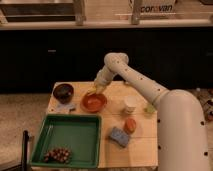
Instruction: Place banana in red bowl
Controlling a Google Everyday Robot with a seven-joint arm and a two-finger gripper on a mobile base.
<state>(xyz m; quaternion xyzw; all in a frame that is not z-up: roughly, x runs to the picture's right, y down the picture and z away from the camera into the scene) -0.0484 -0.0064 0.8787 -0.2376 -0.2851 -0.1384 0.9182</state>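
The red bowl [94,102] sits on the wooden table [142,137], left of centre. My gripper [94,90] hangs just above the bowl's far rim, at the end of the white arm that reaches in from the right. Something yellow, the banana [92,92], shows at the gripper tip over the bowl's back edge. I cannot tell whether it is held or resting in the bowl.
A dark bowl [63,92] stands at the far left, with a blue-grey object [65,106] in front of it. A green tray [68,139] holds grapes [57,154]. A white cup [130,104], an orange object [130,124], a blue sponge [119,136] and a green fruit [149,108] lie to the right.
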